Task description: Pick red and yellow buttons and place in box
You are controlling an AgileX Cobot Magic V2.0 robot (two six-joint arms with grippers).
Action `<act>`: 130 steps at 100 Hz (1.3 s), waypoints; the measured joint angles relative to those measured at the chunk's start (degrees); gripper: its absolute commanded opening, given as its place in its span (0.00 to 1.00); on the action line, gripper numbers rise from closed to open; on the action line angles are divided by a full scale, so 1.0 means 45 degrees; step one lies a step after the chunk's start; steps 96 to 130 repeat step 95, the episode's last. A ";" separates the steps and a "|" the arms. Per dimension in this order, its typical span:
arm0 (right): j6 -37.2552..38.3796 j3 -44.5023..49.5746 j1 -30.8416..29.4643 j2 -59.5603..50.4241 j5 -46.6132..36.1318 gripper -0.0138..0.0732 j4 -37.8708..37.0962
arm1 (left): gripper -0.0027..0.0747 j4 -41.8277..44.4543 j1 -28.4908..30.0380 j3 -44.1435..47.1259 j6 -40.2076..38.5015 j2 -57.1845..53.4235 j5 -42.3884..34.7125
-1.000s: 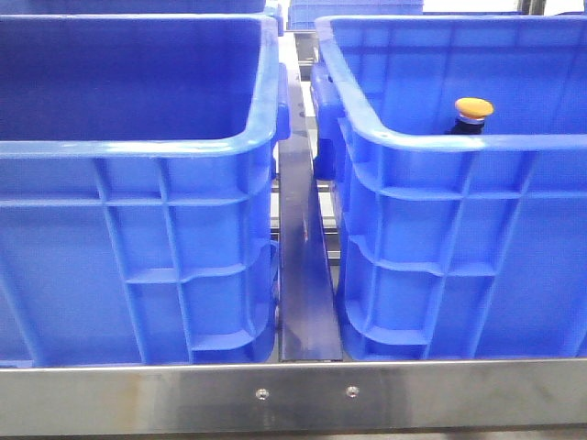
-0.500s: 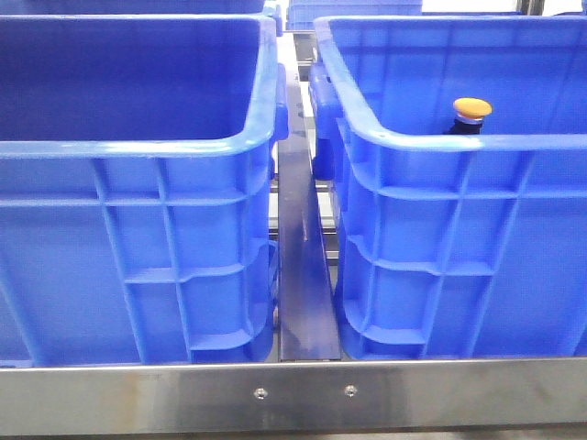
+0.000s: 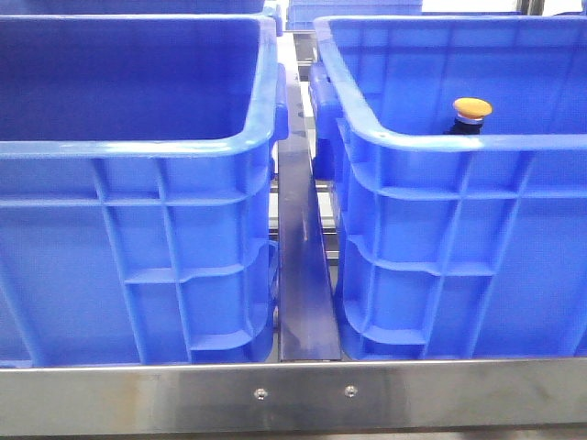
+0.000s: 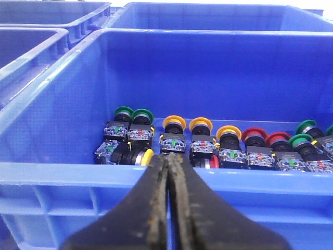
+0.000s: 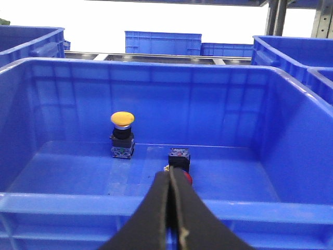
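In the right wrist view a blue box (image 5: 156, 205) holds a yellow button (image 5: 122, 119) standing upright on its dark body, and a red button (image 5: 179, 158) lying on its side, its red cap mostly hidden behind my fingers. My right gripper (image 5: 170, 174) is shut and empty, outside the near rim. The front view shows that yellow button (image 3: 472, 108) inside the right box (image 3: 459, 142). My left gripper (image 4: 168, 158) is shut and empty at the near rim of another blue crate (image 4: 62, 174) holding rows of yellow buttons (image 4: 201, 125) and red buttons (image 4: 254, 134).
Green-capped buttons (image 4: 132, 113) also stand in the left wrist view's crate. The front view shows a second blue crate (image 3: 138, 147) on the left, a metal divider (image 3: 303, 275) between the two, and a steel front rail (image 3: 293, 394). More blue crates stand behind.
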 measured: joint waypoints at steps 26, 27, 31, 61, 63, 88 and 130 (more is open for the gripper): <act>0.0058 0.0000 -0.0360 -0.0007 0.0201 0.04 -0.0024 | 0.01 0.0000 0.0000 0.0000 0.0000 0.0000 0.0000; 0.0058 0.0000 -0.0360 -0.0007 0.0197 0.04 -0.0024 | 0.01 0.0000 0.0000 0.0000 0.0000 0.0000 0.0000; 0.0058 0.0000 -0.0378 -0.0007 0.0205 0.04 -0.0043 | 0.01 0.0000 0.0000 0.0000 0.0000 0.0000 0.0022; 0.0058 0.0000 -0.0378 -0.0007 0.0226 0.04 -0.0043 | 0.01 0.0000 0.0000 0.0000 0.0000 0.0000 0.0022; 0.0058 0.0000 -0.0378 -0.0007 0.0226 0.04 -0.0043 | 0.01 0.0000 0.0000 0.0000 0.0000 0.0000 0.0022; 0.0058 0.0000 -0.0378 -0.0007 0.0226 0.04 -0.0051 | 0.01 0.0000 0.0000 0.0000 0.0000 0.0000 0.0022; 0.0058 0.0000 -0.0378 -0.0007 0.0226 0.04 -0.0073 | 0.01 0.0000 0.0000 0.0000 0.0000 0.0000 0.0022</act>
